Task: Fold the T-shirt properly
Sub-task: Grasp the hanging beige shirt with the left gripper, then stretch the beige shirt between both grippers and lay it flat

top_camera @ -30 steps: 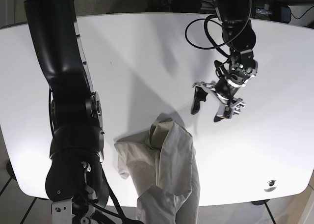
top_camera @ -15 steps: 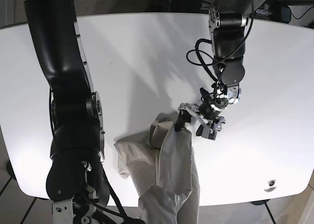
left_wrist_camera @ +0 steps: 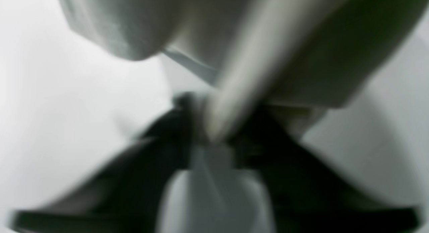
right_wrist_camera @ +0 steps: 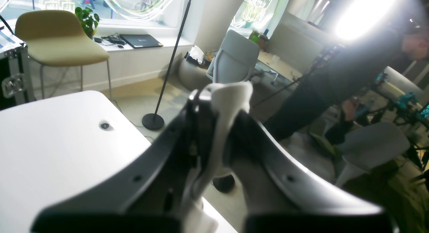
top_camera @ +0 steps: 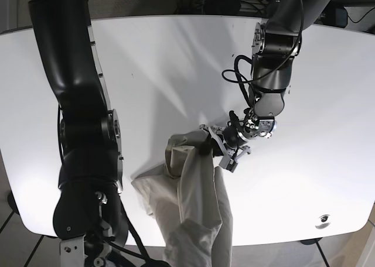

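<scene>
right claw (right_wrist_camera: 218,126): pinched tight on a strip of T-shirt (top_camera: 193,191), lifted off the white surface (top_camera: 158,62) | T-shirt: hanging from the raised right claw down to the surface | left claw (top_camera: 218,151): clamped on the T-shirt's top corner

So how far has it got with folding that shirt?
Barely begun. No fold shows: the T-shirt lies bunched, partly held up above the table. In hand: the left pincer has pinched its upper edge and the right pincer grips cloth too. Spreading flat and all folds remain.
</scene>
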